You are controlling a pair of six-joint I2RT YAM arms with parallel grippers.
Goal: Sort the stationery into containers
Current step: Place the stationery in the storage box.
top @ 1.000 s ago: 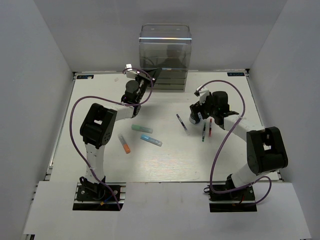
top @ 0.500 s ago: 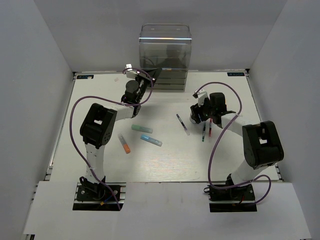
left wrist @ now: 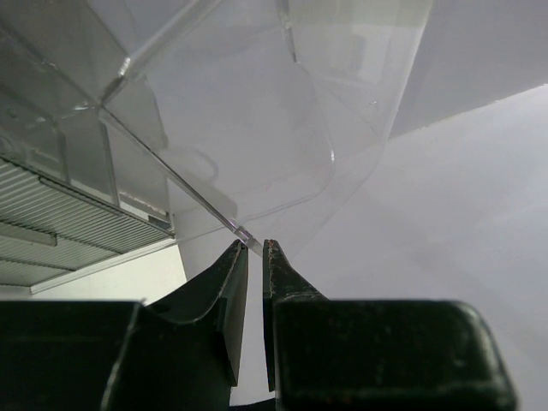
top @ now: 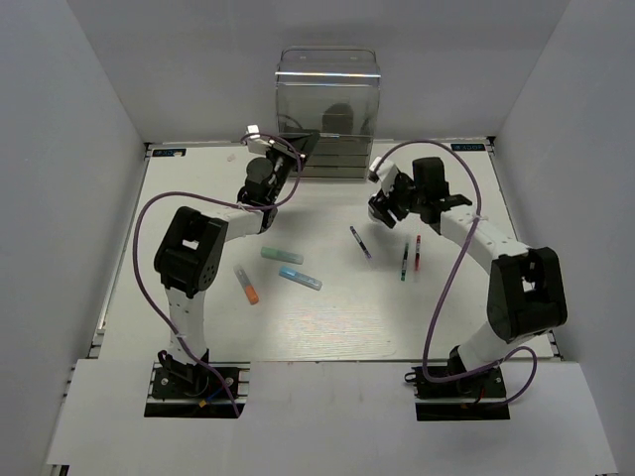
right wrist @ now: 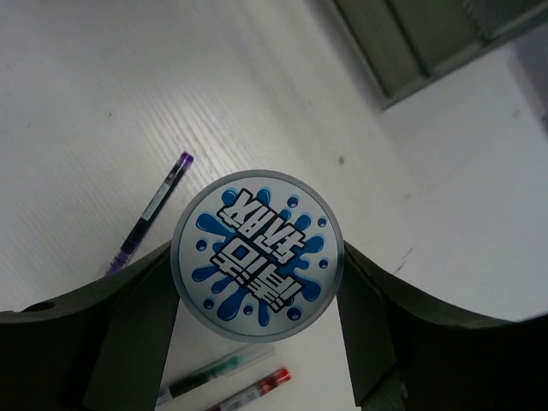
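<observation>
Nearest on the table (top: 337,317) lie the chunky markers: the orange-capped marker (top: 248,286), the light-blue marker (top: 300,279) and the teal marker (top: 282,256). They are probably light, stiff and apt to roll, so each is best pinched across the middle of its barrel. Further in lie the purple pen (top: 360,242), the green pen (top: 405,262) and the red pen (top: 417,252). All three are thin and flat on the table. The green and red ones lie just beside each other, so a pinch on one may catch the other.

Above the pens, the right gripper (right wrist: 257,274) clamps the blue-and-white roll (right wrist: 257,244) across its width, with a finger on either side of the rim. The roll looks light and rigid, but its smooth round edge could turn or slip in the grip.

Farthest back stands the clear organiser (top: 327,109). The left gripper (left wrist: 254,247) is at its front left corner, jaws nearly together, seemingly nipping the edge of a clear flap (left wrist: 257,145). That arm and its cable crowd the left approach, so the roll likely needs to come in from the right.
</observation>
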